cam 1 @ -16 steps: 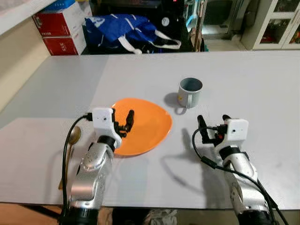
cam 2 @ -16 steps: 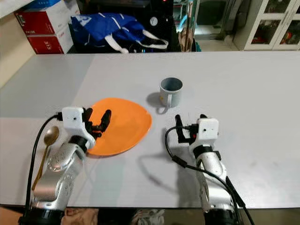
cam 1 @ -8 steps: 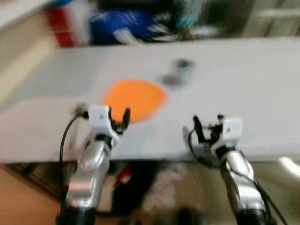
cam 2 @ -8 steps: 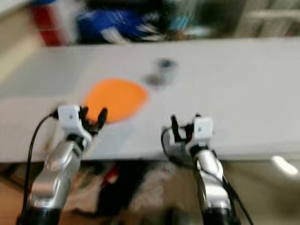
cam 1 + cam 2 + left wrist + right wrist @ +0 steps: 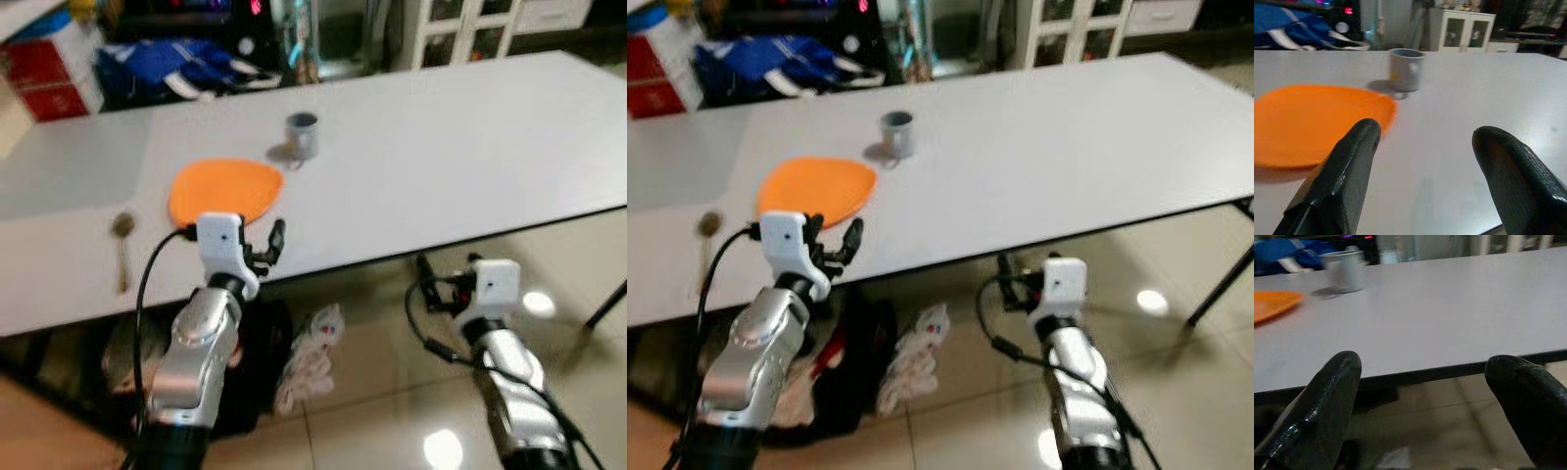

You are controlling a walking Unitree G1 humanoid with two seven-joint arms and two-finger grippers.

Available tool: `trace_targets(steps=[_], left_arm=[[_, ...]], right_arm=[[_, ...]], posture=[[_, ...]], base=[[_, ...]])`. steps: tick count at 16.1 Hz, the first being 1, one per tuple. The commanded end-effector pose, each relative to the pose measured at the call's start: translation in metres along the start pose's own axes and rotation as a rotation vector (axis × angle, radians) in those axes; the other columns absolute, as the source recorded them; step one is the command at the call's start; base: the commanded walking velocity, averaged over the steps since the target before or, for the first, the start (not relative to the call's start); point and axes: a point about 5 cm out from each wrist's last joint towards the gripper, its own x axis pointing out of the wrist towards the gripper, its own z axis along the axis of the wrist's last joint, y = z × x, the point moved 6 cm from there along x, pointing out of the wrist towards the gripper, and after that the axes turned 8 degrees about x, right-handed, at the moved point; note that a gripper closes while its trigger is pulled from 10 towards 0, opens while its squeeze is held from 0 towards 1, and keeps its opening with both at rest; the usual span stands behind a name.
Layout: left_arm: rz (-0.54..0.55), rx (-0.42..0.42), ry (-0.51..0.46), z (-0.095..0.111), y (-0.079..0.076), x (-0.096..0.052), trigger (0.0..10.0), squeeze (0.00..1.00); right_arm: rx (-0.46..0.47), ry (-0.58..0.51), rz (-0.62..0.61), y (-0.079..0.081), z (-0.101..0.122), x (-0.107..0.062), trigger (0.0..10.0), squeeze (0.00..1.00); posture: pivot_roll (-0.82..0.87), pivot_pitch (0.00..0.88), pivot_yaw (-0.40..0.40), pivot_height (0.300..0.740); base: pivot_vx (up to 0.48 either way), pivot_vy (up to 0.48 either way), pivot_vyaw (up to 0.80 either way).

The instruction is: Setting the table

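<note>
The white tabletop (image 5: 441, 157) carries three items of the place setting, grouped toward its left end. The orange plate (image 5: 225, 189) lies flat near the front edge. The grey mug (image 5: 301, 135) stands upright just beyond the plate's far right rim, apart from it, with its opening up. The spoon (image 5: 121, 245) lies flat to the left of the plate, separate from it, bowl toward the far edge and handle toward the front edge. The left gripper (image 5: 263, 245) is raised at the front edge of the tabletop, just in front of the plate's near rim; its two black fingers (image 5: 1337, 181) are spread wide apart and hold nothing, and the left wrist view looks between them across the plate toward the mug. The right gripper (image 5: 443, 284) sits at about the level of the tabletop, in front of the front edge and over the glossy tiled floor (image 5: 392, 392); its fingers (image 5: 1312, 411) are likewise spread wide and empty. Behind the far edge are a blue bag (image 5: 176, 64), red boxes (image 5: 44, 69) and a white cabinet (image 5: 451, 24)
</note>
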Motion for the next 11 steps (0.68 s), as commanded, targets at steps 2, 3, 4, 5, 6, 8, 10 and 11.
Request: trace_targets(steps=[2, 3, 4, 5, 6, 8, 10, 11], left_arm=[[0.026, 0.007, 0.016, -0.0036, 0.006, -0.0013, 10.0, 0.0], [0.026, 0.005, 0.018, -0.004, 0.0058, -0.0012, 10.0, 0.0], [0.027, 0.006, 0.018, -0.0041, 0.0059, -0.0014, 10.0, 0.0], [0.028, 0.008, 0.019, -0.0043, 0.0068, -0.0017, 10.0, 0.0], [0.03, 0.01, 0.021, -0.0046, 0.0088, -0.0015, 10.0, 0.0], [0.025, 0.014, 0.023, -0.0048, 0.0103, -0.0006, 10.0, 0.0], [0.012, 0.028, 0.026, -0.0048, 0.0115, 0.0002, 10.0, 0.0], [-0.002, 0.026, 0.032, -0.0064, 0.0113, -0.0001, 10.0, 0.0]], right_arm=[[-0.001, -0.013, 0.051, 0.0125, 0.0053, 0.0037, 10.0, 0.0], [-0.024, -0.006, 0.051, 0.0122, 0.005, 0.0038, 10.0, 0.0], [-0.025, -0.007, 0.051, 0.0123, 0.005, 0.0037, 10.0, 0.0], [-0.011, -0.008, 0.045, 0.0119, 0.0045, 0.0038, 10.0, 0.0], [-0.01, -0.008, 0.045, 0.0131, 0.0046, 0.0047, 10.0, 0.0], [-0.011, -0.008, 0.051, 0.0159, 0.0042, 0.0055, 10.0, 0.0], [-0.006, -0.015, 0.055, 0.0191, 0.0058, 0.0056, 10.0, 0.0], [-0.005, -0.021, 0.056, 0.0199, 0.0073, 0.0047, 10.0, 0.0]], posture=[[-0.15, 0.0, 0.077, 0.74], [-0.15, 0.0, 0.073, 0.74], [-0.15, 0.0, 0.074, 0.74], [-0.15, 0.0, 0.076, 0.74], [-0.14, 0.0, 0.078, 0.74], [-0.14, 0.0, 0.086, 0.74], [-0.15, 0.0, 0.092, 0.74], [-0.15, 0.0, 0.096, 0.74]], base=[[0.0, 0.441, 0.21], [0.0, 0.454, 0.73], [0.0, 0.454, 0.73], [0.0, 0.461, 0.0], [0.0, 0.469, 0.0], [0.0, 0.474, 0.0], [0.0, 0.48, 0.0], [0.0, 0.48, 0.0]])
